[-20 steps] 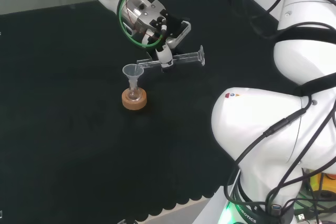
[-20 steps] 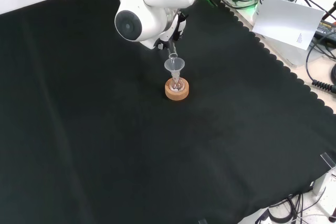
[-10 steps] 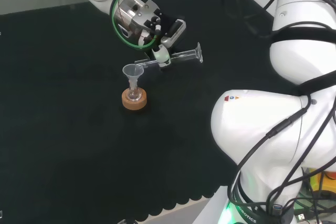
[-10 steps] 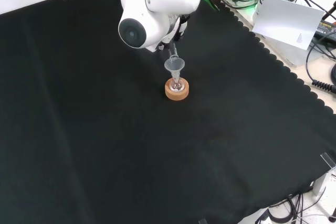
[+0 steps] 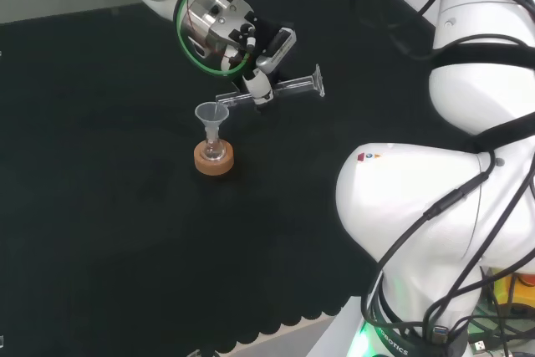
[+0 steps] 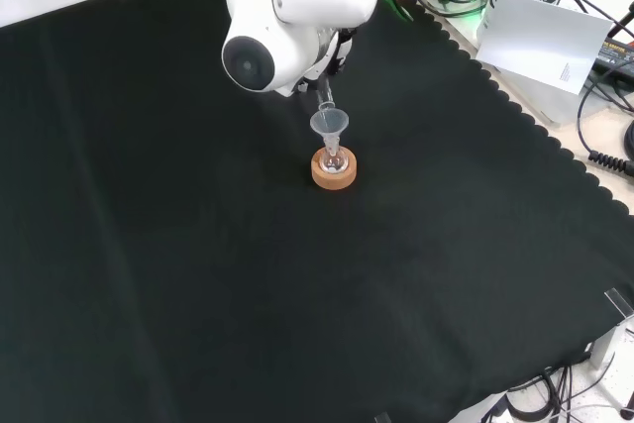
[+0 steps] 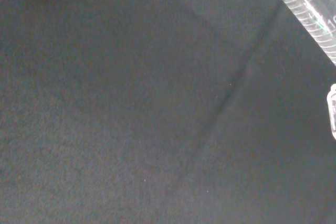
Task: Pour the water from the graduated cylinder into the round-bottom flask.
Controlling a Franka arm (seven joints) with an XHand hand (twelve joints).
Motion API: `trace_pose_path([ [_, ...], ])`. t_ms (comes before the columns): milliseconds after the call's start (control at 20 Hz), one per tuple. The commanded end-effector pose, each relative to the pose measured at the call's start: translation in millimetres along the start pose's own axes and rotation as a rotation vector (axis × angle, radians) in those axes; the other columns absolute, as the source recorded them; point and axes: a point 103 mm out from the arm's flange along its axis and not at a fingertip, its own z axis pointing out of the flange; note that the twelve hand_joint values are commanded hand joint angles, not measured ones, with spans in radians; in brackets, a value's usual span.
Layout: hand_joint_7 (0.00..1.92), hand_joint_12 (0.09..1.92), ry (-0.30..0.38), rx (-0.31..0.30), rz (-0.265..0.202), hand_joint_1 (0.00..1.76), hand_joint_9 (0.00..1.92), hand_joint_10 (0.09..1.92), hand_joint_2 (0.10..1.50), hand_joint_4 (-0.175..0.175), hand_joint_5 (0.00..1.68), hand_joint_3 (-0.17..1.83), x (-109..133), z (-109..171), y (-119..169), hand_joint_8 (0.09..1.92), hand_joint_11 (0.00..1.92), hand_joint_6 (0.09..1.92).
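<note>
Hand (image 5: pixel 255 60) up above the black cloth (image 5: pixel 100 206) in the head view, fingers curled round the cylinder (image 5: pixel 280 88) and pinching it near its middle. Cylinder lying almost flat in that grip, tipped a little toward its mouth, foot sticking out to the right of the hand and mouth end reaching left and slightly down. Mouth just over the rim of the funnel (image 5: pixel 211 115), touching it or a hair above; cannot tell which. Funnel seated in the neck of the flask (image 5: pixel 215 150), a small clear one, standing upright in a cork ring (image 5: pixel 214 160) on the cloth, below and to the left of the hand in the head view. In the front view, mostly hidden behind the arm's big white link (image 6: pixel 297 2); just the clear tip of the cylinder (image 6: pixel 325 99) poking down from under it to the funnel (image 6: pixel 330 124), with the flask (image 6: pixel 334 158) and cork ring (image 6: pixel 333 171) directly beneath. Close up in the wrist view, a stretch of the cylinder's ribbed, marked wall (image 7: pixel 307 11) slanting across 1 corner over the cloth (image 7: pixel 131 108). Water level inside either vessel too faint to judge.
</note>
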Motion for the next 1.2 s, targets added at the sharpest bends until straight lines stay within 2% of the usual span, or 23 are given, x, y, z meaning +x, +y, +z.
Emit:
trace_pose_path([
  [50, 1.29, 0.68, 0.048, -0.076, -0.028, 1.15, 1.44, 0.09, 1.19, -0.163, 1.01, -0.17, -5.4, 3.9, -3.5, 0.29, 1.30, 1.00],
  [350, 1.28, 0.68, 0.153, -0.258, -0.082, 1.15, 1.44, 0.09, 1.20, -0.156, 1.00, -0.17, -14.2, 10.7, -10.9, 0.28, 1.30, 1.00],
  [900, 1.26, 0.68, 0.400, -0.511, -0.207, 1.14, 1.43, 0.09, 1.20, -0.148, 0.99, -0.17, -37.3, 30.9, -9.9, 0.28, 1.29, 1.01],
  [1200, 1.26, 0.68, 0.497, -0.657, -0.234, 1.14, 1.42, 0.09, 1.20, -0.145, 0.99, -0.17, -46.6, 37.6, -4.3, 0.27, 1.28, 1.02],
])
